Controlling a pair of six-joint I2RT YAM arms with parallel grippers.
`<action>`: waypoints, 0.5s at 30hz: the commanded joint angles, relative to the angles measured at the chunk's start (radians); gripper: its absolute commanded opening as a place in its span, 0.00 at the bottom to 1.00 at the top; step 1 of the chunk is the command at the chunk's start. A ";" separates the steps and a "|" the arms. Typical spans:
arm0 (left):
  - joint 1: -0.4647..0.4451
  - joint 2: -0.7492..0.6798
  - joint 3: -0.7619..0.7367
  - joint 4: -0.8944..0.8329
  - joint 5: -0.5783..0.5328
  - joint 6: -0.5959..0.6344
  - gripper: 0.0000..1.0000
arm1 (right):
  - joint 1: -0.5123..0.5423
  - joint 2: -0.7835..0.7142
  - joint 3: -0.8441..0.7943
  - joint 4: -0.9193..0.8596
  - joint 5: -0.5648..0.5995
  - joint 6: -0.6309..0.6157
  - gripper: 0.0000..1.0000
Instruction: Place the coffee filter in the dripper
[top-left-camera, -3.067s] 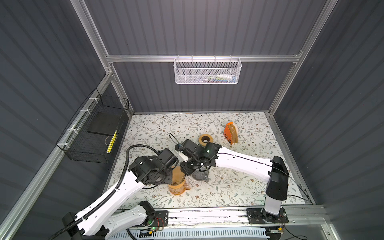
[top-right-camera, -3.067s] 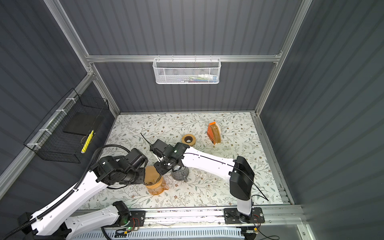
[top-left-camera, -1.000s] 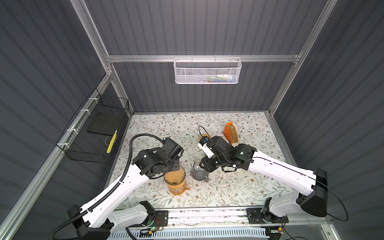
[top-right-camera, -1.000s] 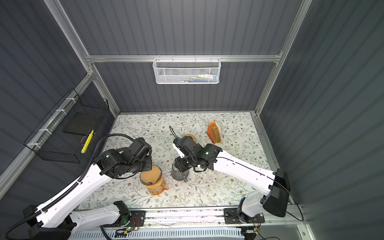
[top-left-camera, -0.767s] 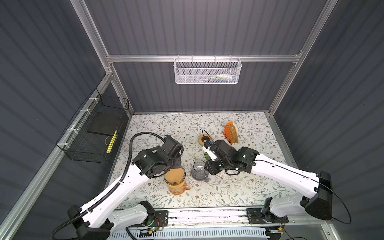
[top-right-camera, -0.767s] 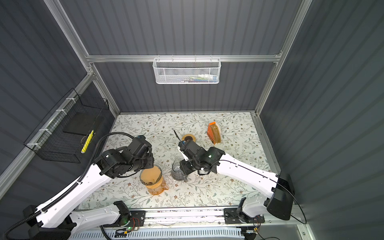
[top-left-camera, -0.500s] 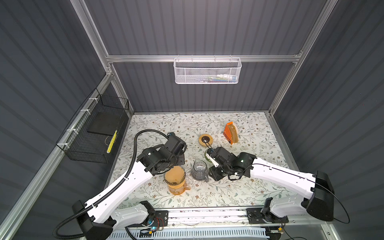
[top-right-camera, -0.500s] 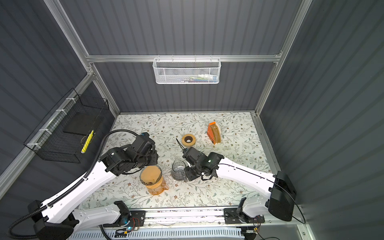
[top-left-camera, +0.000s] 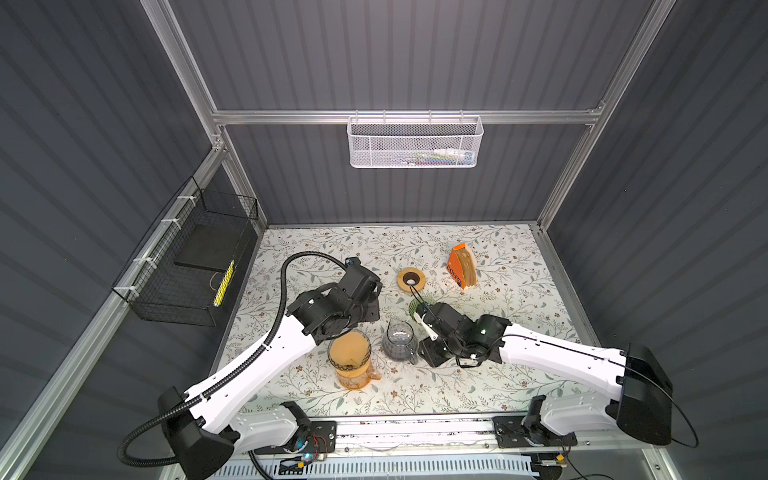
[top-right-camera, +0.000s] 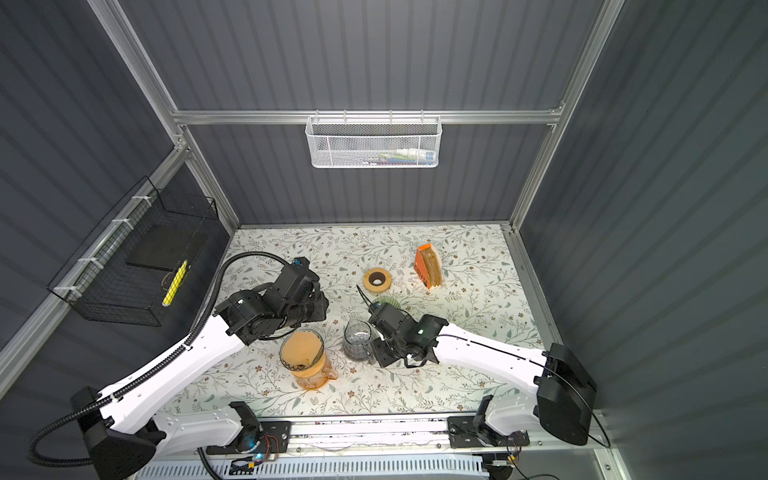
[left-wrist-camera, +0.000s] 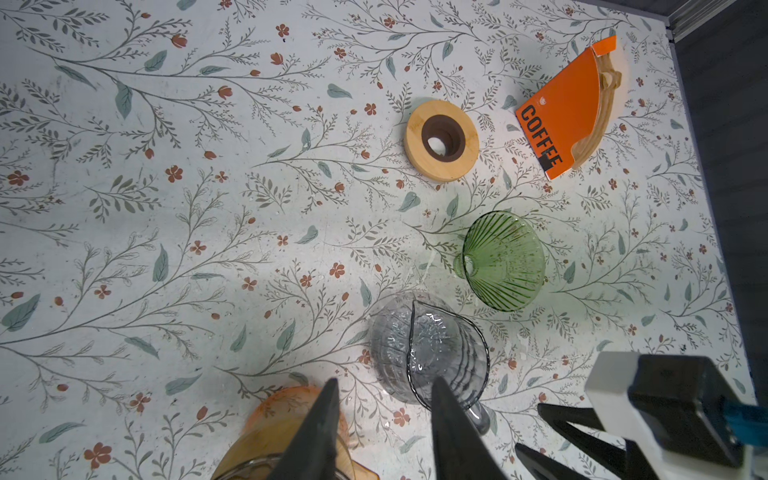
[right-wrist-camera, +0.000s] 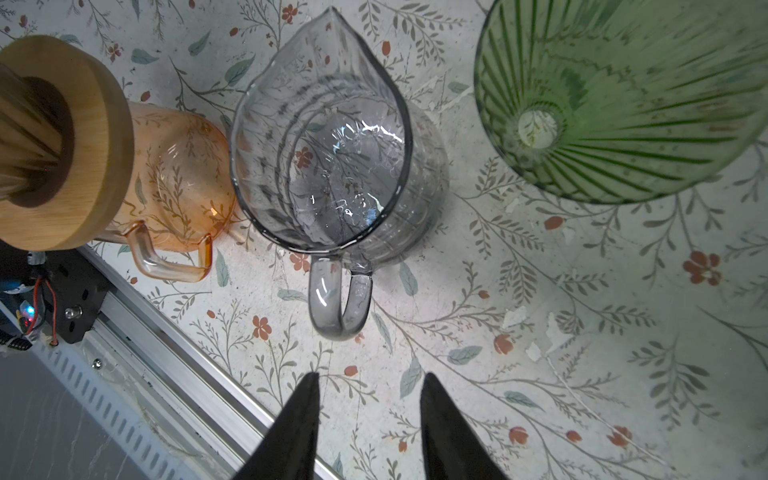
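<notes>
– Floral mat (top-left-camera: 511, 291), dark ribbed walls. Where's the filter (top-right-camera: 302, 347)?
– Seated in the dripper (top-left-camera: 347, 366) on the orange carafe (top-left-camera: 353, 380), near side, left of centre.
– Left claw (left-wrist-camera: 384, 382)?
– Spread, empty, hovering just far of the carafe.
– Right claw (right-wrist-camera: 370, 376)?
– Spread too, empty, just right of the grey pitcher (top-left-camera: 400, 340) beside the carafe.
– Farther back?
– Green cone (left-wrist-camera: 503, 259), wooden ring (top-left-camera: 411, 279), then the orange filter box (top-left-camera: 459, 266) far right.

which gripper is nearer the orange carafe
Left. The left gripper hovers right by the orange carafe; the right gripper is past the grey pitcher, which stands between them, near its handle.
</notes>
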 joint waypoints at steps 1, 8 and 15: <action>-0.005 0.007 0.018 0.024 0.023 0.019 0.38 | 0.014 0.027 0.000 0.040 0.020 -0.025 0.42; -0.005 0.009 0.021 0.030 0.027 0.022 0.38 | 0.030 0.090 0.023 0.060 0.037 -0.039 0.42; -0.005 0.007 0.015 0.032 0.023 0.026 0.38 | 0.036 0.146 0.058 0.055 0.055 -0.056 0.41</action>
